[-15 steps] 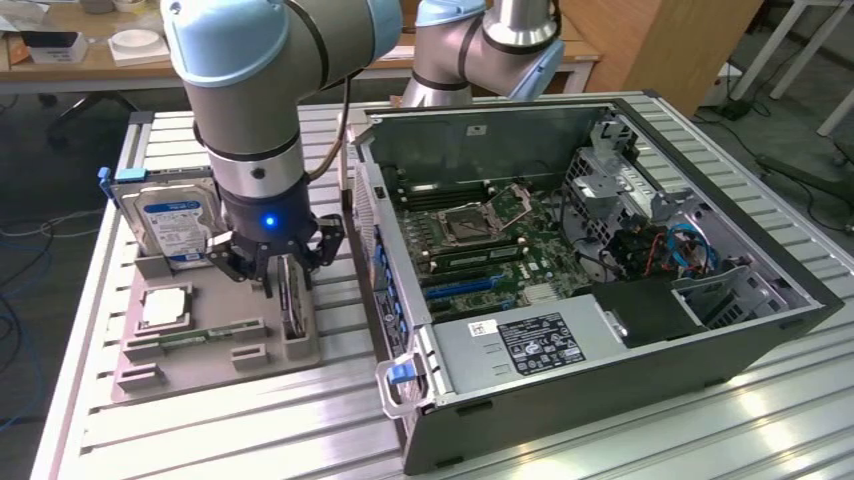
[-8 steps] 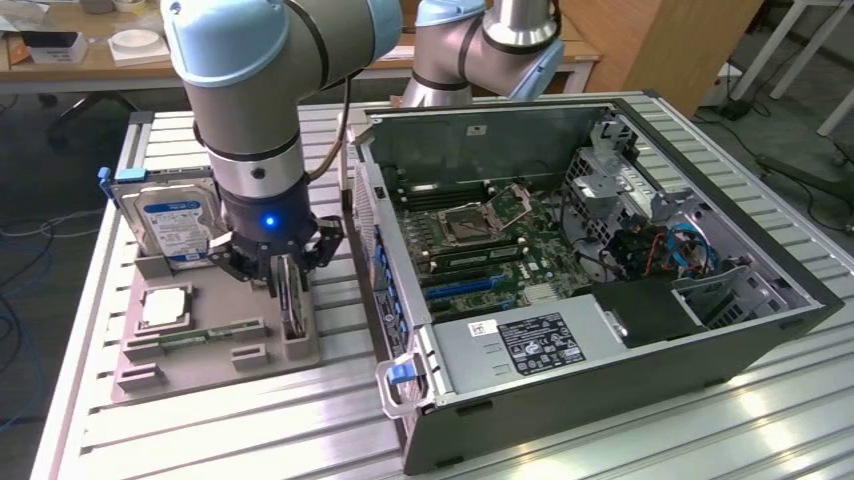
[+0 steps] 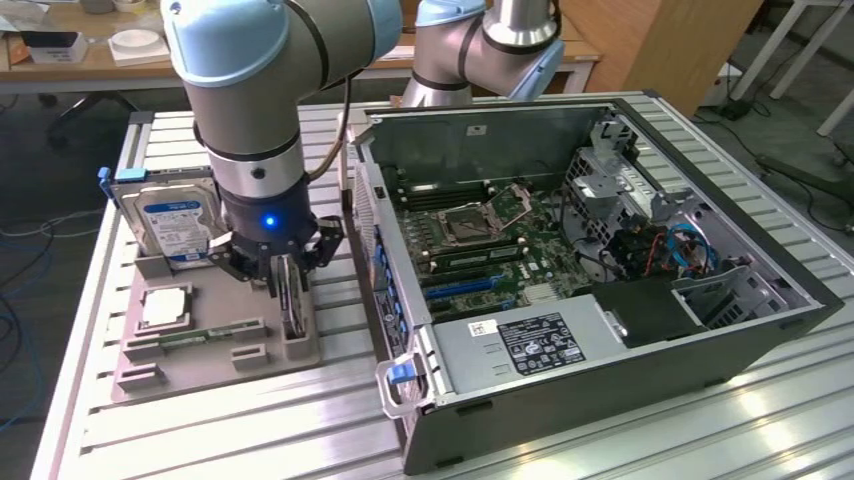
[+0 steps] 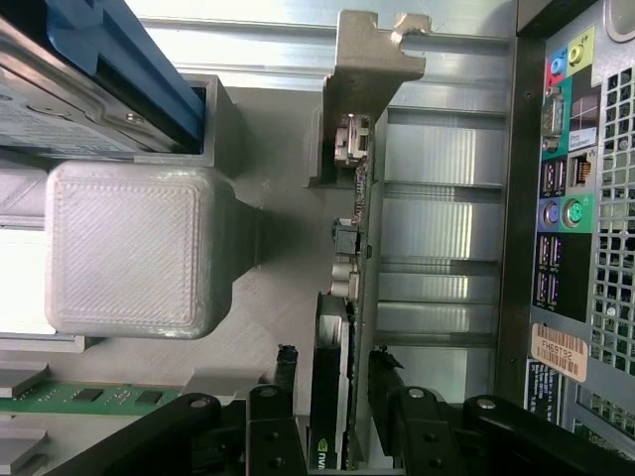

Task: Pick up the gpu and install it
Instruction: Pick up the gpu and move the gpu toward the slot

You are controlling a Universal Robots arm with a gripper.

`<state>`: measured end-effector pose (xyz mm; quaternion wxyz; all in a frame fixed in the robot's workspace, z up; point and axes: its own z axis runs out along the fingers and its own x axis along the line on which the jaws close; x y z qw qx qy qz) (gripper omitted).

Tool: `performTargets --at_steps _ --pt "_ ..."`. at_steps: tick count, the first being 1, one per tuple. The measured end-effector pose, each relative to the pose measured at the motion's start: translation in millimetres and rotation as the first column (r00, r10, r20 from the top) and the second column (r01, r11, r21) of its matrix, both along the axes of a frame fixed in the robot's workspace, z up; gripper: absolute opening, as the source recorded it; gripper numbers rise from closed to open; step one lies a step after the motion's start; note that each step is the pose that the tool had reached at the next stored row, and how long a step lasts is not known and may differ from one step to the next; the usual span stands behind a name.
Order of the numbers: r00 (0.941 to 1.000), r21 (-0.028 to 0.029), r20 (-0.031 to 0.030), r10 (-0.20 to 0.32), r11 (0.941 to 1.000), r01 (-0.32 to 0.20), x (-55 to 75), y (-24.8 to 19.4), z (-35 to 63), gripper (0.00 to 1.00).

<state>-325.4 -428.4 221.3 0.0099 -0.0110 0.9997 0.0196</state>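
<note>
The gpu (image 3: 292, 305) stands on edge in a slot of the grey parts holder (image 3: 200, 380), just beside the open computer case (image 3: 601, 250). In the wrist view the gpu (image 4: 339, 297) shows edge-on, with its green board, dark cooler and silver bracket (image 4: 362, 59) at the far end. My gripper (image 3: 287, 275) is lowered over it. The gripper (image 4: 332, 359) straddles the card with one black finger on each side. A narrow gap still shows between the cooler side and its finger (image 4: 286, 362). The card rests in its slot.
A hard drive (image 3: 174, 220) stands upright in the holder behind the gripper. A processor (image 3: 163, 307) and a memory stick (image 3: 214, 332) lie in the holder's front pockets. The case's rear ports (image 4: 571, 198) are close beside the card. The motherboard (image 3: 494, 250) lies exposed inside.
</note>
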Motion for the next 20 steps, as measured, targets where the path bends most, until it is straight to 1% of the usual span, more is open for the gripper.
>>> performTargets --at_steps 9,11,12,20 --pt "1.0000 0.0000 0.0000 0.000 1.0000 0.000 0.0 0.0 0.0 0.42" --pt "1.0000 0.0000 0.0000 0.000 1.0000 0.000 0.0 0.0 0.0 0.40" --pt "1.0000 0.0000 0.0000 0.000 1.0000 0.000 0.0 0.0 0.0 0.34" --pt "1.0000 0.0004 0.0001 0.000 1.0000 0.000 2.3 0.0 -0.1 0.34"
